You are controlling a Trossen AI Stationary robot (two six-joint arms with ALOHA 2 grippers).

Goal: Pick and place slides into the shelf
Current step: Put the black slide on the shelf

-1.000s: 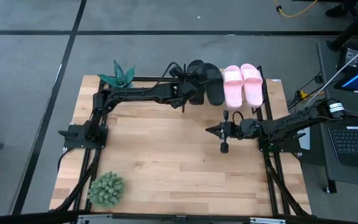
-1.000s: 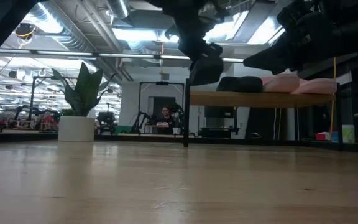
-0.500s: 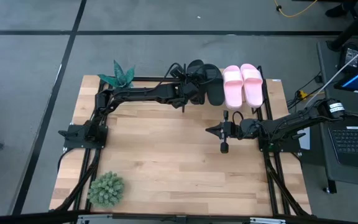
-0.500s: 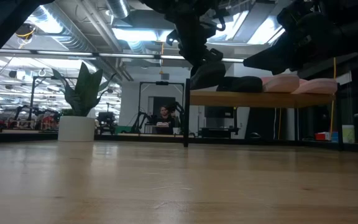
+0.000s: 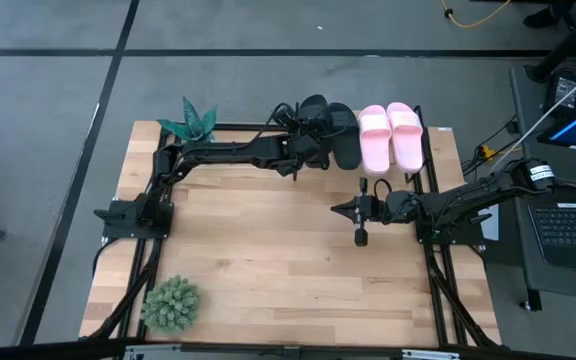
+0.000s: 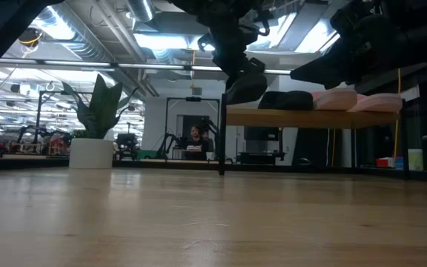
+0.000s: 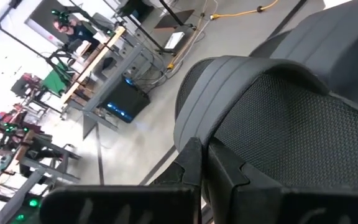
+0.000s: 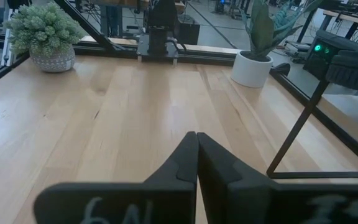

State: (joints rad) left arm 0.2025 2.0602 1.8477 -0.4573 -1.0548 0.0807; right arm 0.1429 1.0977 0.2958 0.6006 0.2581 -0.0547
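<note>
Three slides (image 5: 376, 138) are seen resting on the shelf (image 6: 313, 117), the fourth black slide (image 7: 278, 118) being clamped in the closed left gripper (image 5: 306, 141) at its edge, while the right gripper (image 5: 340, 210), closed and empty, is held above the table (image 5: 268, 260).

arms: two, dark, jointed, with black cables along them
left claw (image 7: 201, 158): two black tapered fingers
right claw (image 8: 196, 155): black fingers, white handwritten marks on its base

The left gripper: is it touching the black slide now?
Touching. In the left wrist view, the left gripper has its fingers shut on the rim of the black slide, with no gap visible.
</note>
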